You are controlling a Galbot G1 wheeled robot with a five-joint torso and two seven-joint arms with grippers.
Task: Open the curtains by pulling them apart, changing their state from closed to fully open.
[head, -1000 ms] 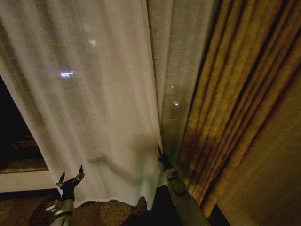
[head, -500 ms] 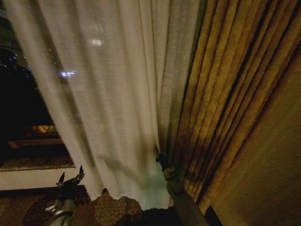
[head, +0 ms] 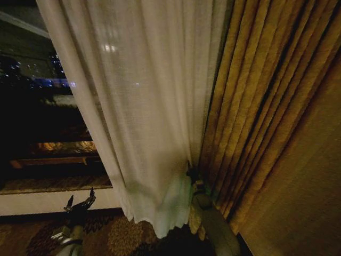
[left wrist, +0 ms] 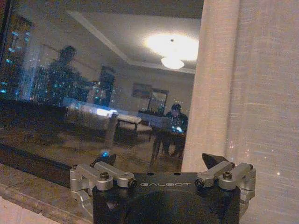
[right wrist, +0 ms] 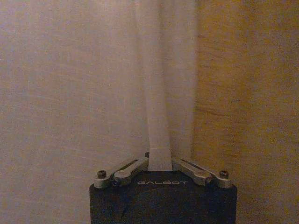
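The sheer cream curtains (head: pixel 154 106) hang bunched in narrow pleats against the mustard-gold drape (head: pixel 266 117), with the wavy hem just above the floor. My right gripper (head: pixel 191 172) is low at the curtain's right edge. The right wrist view shows that gripper (right wrist: pixel 159 161) shut on a narrow fold of the sheer fabric (right wrist: pixel 156 116). My left gripper (head: pixel 81 195) is open and holds nothing, low at the left and apart from the curtain. In the left wrist view this gripper (left wrist: pixel 156 161) faces the bare window glass (left wrist: pixel 93 102), with the curtain's edge (left wrist: pixel 219 93) beside it.
Dark window glass (head: pixel 42 117) is uncovered left of the curtain, with a pale sill (head: pixel 37 200) below it. Patterned carpet (head: pixel 106 237) covers the floor. The drape fills the right side. The glass reflects a lit room and a seated person.
The sheer fabric has gathered rightward against the gold drape with my right gripper on it. Much more dark window is uncovered on the left. The view has not shifted; the left arm holds its place.
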